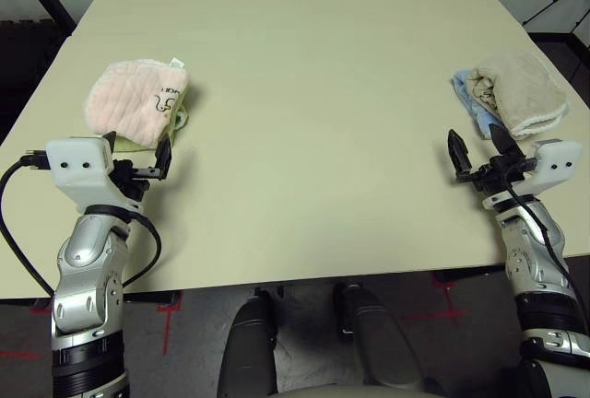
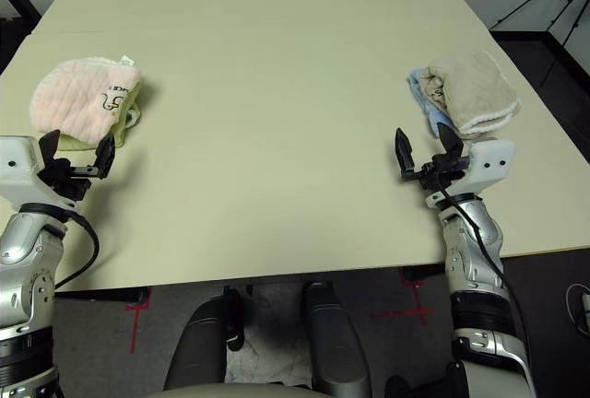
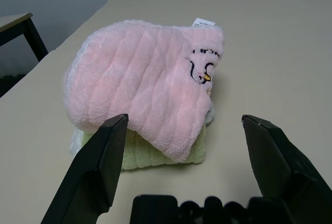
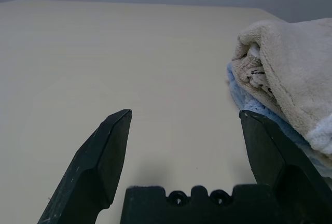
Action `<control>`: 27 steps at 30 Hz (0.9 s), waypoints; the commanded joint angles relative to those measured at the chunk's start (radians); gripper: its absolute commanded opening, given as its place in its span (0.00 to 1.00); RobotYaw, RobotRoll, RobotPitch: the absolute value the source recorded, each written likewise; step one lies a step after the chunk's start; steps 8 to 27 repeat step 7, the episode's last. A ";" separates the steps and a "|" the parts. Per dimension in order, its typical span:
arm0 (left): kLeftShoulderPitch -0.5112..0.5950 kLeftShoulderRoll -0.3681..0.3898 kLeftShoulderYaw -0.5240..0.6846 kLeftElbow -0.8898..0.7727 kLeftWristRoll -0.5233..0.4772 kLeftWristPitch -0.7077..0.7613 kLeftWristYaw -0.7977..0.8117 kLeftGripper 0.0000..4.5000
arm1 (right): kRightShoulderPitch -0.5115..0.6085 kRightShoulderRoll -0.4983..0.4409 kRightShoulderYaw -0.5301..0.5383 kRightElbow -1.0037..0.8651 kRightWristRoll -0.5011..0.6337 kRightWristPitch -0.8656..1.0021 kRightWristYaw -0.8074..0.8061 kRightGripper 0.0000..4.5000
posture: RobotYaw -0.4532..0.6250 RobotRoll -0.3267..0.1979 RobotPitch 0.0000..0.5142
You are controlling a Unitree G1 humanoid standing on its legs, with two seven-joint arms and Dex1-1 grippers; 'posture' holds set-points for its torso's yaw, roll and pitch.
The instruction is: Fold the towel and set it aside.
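The towel [image 1: 134,101] is lying folded on the far left of the surface [image 1: 313,94], sitting on top of a green cloth [image 3: 155,154] whose near edge is peeking out beneath it. Its long axis is running from near-left to far-right. The end with the tag [image 3: 204,22] and the dark embroidered mark [image 3: 201,68] is pointing toward the far right, and the rounded folded end is facing the near left.

The left gripper [image 1: 138,160] is hovering just near of the towel with its jaws spread wide and holding nothing. The main risk from here, as I judge it, is that a closing pinch would be catching the green cloth together with the towel, since the two are touching and stacked, so lifting could be dragging both along. A grip on only the top layer could also be pulling the fold open, because the plush layers are lying loose. The towel is sitting close to the left edge of the surface, so a push toward the left could be sliding it off.

The right gripper [image 2: 429,158] is waiting at the near right, jaws likewise spread and empty, just near of a beige-and-blue bundle [image 2: 466,92] that is lying well apart from the towel.
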 commanded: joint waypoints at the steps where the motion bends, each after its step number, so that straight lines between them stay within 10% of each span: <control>1: 0.010 -0.005 -0.001 -0.010 0.000 -0.004 0.003 0.99 | 0.010 -0.010 -0.008 0.005 -0.002 -0.004 0.006 1.00 | 0.29 0.62 0.40; 27: 0.009 -0.005 -0.004 -0.007 0.008 -0.013 0.007 0.99 | 0.004 -0.011 -0.008 0.014 -0.003 -0.006 0.007 1.00 | 0.30 0.62 0.40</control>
